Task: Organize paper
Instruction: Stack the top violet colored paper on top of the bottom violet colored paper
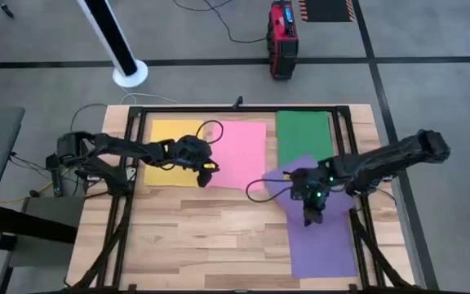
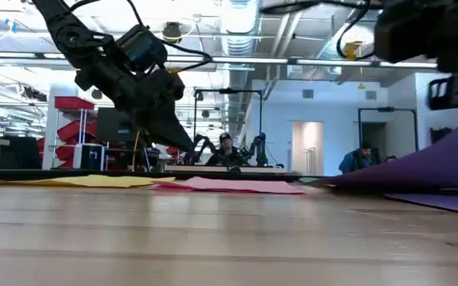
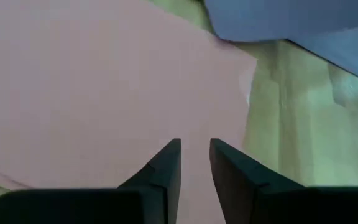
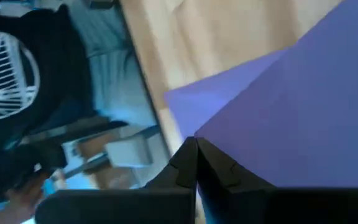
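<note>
Purple paper, at 4 o'clock on the tabletop, is pinched and lifted by the clenched right gripper. Left gripper hangs slightly parted over pink paper. Yellow and green sheets lie at 10 and 1. Laying purple down flat seems next.

I see five sheets. One purple sheet is pinched in my right gripper, its near part lifted off the wood and its far edge overlapping the green sheet beyond. The pink sheet lies flat right under my left gripper; the yellow sheet lies just beside that, tucked under pink's edge.
</note>
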Controlling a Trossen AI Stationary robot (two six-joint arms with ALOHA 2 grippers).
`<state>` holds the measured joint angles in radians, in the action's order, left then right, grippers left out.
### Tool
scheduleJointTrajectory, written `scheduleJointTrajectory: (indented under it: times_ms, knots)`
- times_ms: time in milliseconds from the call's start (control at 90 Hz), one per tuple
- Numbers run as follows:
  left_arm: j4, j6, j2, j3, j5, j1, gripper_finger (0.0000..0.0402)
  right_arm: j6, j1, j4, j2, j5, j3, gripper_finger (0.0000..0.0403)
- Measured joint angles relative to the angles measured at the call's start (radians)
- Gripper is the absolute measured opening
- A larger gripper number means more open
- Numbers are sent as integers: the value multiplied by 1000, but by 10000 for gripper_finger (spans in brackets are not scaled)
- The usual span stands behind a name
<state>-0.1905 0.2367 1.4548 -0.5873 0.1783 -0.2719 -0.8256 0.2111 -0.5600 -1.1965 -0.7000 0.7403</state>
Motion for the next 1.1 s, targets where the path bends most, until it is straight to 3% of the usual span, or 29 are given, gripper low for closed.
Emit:
scheduleJointTrajectory:
  times_ms: [367, 811, 1100]
  knots:
    - [0, -5, 0, 0, 0, 5, 82, -345, 188, 176, 0, 29, 0, 0]
    - [-1, -5, 0, 0, -1, 5, 82, -827, 380, 226, -2, 242, -42, 0]
    - [-1, 11, 0, 0, -2, 5, 82, -896, 442, 258, -3, 325, -70, 7]
